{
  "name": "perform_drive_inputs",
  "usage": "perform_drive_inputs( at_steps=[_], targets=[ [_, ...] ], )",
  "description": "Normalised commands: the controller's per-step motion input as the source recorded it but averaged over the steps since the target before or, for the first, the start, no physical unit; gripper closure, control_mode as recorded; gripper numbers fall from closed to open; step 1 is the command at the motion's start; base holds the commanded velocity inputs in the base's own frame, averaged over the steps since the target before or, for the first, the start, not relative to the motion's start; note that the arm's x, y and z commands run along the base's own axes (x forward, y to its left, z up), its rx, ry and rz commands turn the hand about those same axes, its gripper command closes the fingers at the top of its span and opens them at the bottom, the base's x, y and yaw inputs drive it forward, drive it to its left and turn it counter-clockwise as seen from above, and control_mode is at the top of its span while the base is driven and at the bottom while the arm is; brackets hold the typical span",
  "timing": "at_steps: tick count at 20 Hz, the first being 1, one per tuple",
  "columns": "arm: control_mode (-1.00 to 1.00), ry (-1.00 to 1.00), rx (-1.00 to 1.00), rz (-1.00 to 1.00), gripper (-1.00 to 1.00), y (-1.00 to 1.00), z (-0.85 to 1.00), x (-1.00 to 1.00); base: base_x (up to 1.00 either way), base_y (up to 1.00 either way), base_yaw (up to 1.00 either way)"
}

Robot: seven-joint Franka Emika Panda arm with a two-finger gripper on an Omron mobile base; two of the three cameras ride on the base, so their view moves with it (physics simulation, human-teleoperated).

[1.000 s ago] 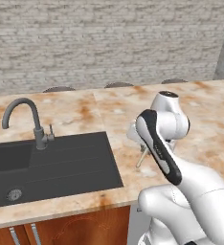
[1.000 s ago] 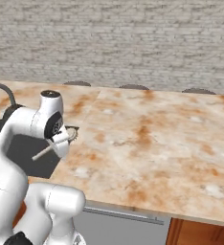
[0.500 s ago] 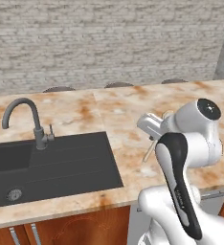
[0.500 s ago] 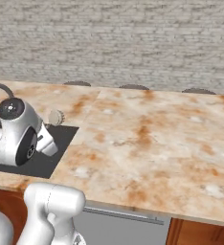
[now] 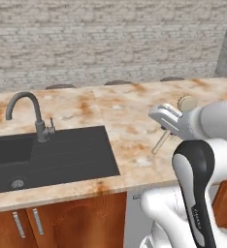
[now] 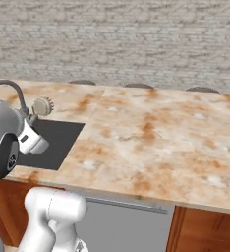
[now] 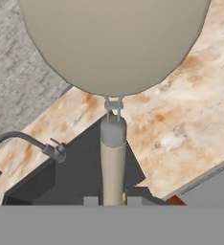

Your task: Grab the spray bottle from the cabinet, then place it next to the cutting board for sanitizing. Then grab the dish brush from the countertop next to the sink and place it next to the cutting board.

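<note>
My gripper point(image 5: 170, 127) is shut on the dish brush point(image 5: 186, 103), which it holds in the air over the countertop point(image 5: 127, 114), just right of the sink point(image 5: 52, 155). The brush's round head points up and its pale handle slants down toward the slab. From the right base view the brush head point(image 6: 42, 106) rises above the gripper point(image 6: 34, 132), near the sink's point(image 6: 58, 142) right end. Along the hand, the brush handle point(image 7: 113, 162) runs up from between the fingertips point(image 7: 90, 200) to the big round head. The spray bottle and cutting board are out of view.
A curved faucet point(image 5: 28, 104) stands at the sink's back edge. A grey brick wall point(image 5: 110, 38) closes the far side of the counter. Brown drawer fronts point(image 5: 62, 218) run below the counter's near edge. Bare countertop point(image 6: 161, 133) stretches to the right.
The arm has swung right and turned its wrist, lifting the brush away from the slab. The brush head now points up instead of lying low by the sink.
</note>
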Motion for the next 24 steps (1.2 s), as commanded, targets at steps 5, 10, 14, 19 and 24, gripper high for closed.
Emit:
perform_drive_inputs(
  at_steps=[5, 10, 14, 19, 24],
  targets=[
    [1.00, 0.00, 0.00, 0.00, 1.00, 0.00, 0.00, 0.00, -1.00, -0.84, 0.00],
    [1.00, 0.00, 0.00, 0.00, 1.00, 0.00, 0.00, 0.00, -0.36, -1.00, 0.00],
    [1.00, 0.00, 0.00, 0.00, 1.00, 0.00, 0.00, 0.00, 0.00, -1.00, 0.00],
    [1.00, 0.00, 0.00, 0.00, 1.00, 0.00, 0.00, 0.00, 0.05, -1.00, 0.00],
    [1.00, 0.00, 0.00, 0.00, 1.00, 0.00, 0.00, 0.00, 0.28, -1.00, 0.03]
  ],
)
